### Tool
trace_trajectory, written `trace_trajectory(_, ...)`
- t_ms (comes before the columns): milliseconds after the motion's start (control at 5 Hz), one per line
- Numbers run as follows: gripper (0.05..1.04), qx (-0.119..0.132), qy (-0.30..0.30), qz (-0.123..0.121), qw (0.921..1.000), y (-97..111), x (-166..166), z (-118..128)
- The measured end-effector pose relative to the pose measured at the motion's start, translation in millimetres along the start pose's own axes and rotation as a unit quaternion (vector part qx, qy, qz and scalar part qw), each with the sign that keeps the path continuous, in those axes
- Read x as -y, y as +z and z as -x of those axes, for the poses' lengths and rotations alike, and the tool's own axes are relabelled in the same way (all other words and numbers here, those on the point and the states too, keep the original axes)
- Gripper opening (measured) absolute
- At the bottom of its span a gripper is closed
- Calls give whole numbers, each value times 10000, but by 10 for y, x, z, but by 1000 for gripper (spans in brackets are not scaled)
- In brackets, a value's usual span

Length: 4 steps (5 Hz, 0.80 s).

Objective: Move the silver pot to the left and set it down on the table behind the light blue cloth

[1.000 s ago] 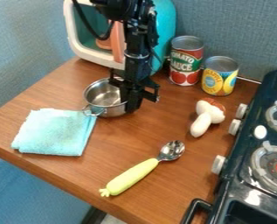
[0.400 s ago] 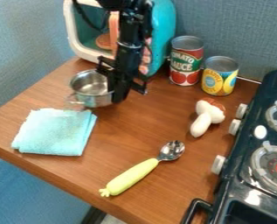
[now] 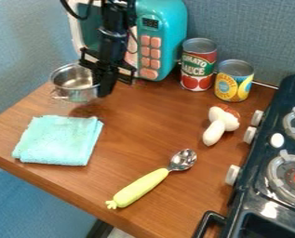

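The black gripper (image 3: pixel 101 87) hangs over the upper left part of the wooden table, shut on the right side of a small silver pot (image 3: pixel 75 90). The pot is upright, and a shadow on the wood below it shows that it is off the table. Its small wire handle points toward the front left. Below the pot lies a folded light-blue cloth (image 3: pixel 57 140). The turquoise toy microwave (image 3: pixel 164 23) stands just behind the gripper.
A tomato sauce can (image 3: pixel 198 65) and a yellow-labelled can (image 3: pixel 233 81) stand at the back. A white and brown toy mushroom (image 3: pixel 217 126) lies before them. A yellow-handled spoon (image 3: pixel 140 187) lies in front; a black toy stove (image 3: pixel 261 204) occupies the right.
The gripper has moved left and somewhat back with the pot, which has risen off the table. More of the microwave's front shows. Cloth, spoon, mushroom and cans have stayed where they were.
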State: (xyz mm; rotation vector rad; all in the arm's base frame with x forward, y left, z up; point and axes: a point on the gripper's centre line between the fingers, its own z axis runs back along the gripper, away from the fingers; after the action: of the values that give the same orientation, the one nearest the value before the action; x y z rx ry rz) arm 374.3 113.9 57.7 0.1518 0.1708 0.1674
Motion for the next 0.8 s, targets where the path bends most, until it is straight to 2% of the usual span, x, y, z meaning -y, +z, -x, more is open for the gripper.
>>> trace_trajectory(400, 100, -75, 258, 158, 9995, -121, -236, -128)
trace_trajectory(600, 100, -228, 260, 187, 9992, -214, -227, -131)
trace_trajectory(800, 100, -89, 277, 501, 9983, -265, -171, -166)
